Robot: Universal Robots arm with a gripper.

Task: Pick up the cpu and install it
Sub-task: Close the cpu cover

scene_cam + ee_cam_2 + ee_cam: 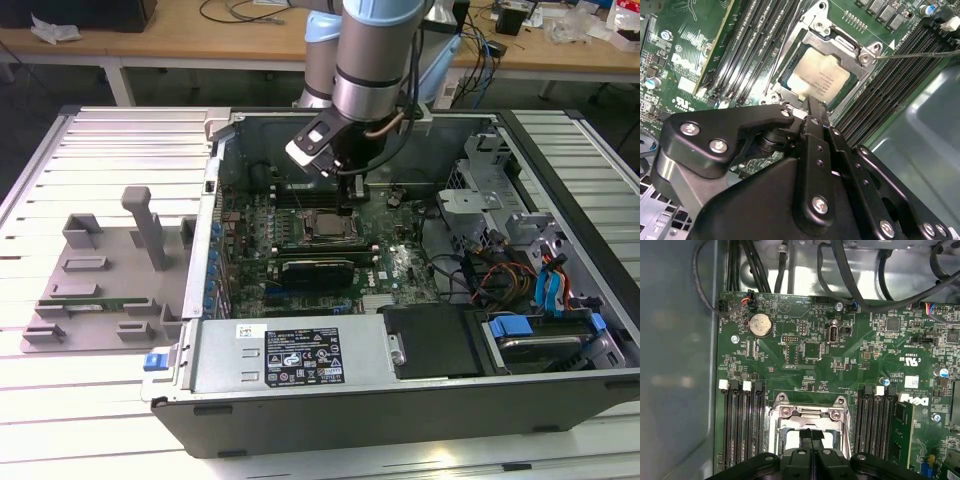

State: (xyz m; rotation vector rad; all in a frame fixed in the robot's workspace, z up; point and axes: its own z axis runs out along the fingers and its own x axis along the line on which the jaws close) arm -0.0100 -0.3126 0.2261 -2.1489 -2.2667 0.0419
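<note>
The cpu (pixel 325 228) is a flat square chip with a silver top, lying in the metal-framed socket (pixel 807 412) on the green motherboard inside the open computer case. In the second wrist view the cpu (pixel 819 79) sits flat within the socket frame, with nothing gripping it. My gripper (pixel 350 203) hangs just above the socket's edge. Its two thin black fingers are pressed together, with the tip (pixel 812 104) at the cpu's near rim. In the first wrist view the gripper (pixel 811 436) covers the socket's middle.
Memory slots (pixel 740 425) flank the socket on both sides. A long black graphics card (pixel 318 268) lies just in front of the socket. The power supply (pixel 280 355) is at the front, and cables and a drive cage (pixel 520 280) are on the exterior view's right. A grey tray (pixel 110 270) stands outside the case on the left.
</note>
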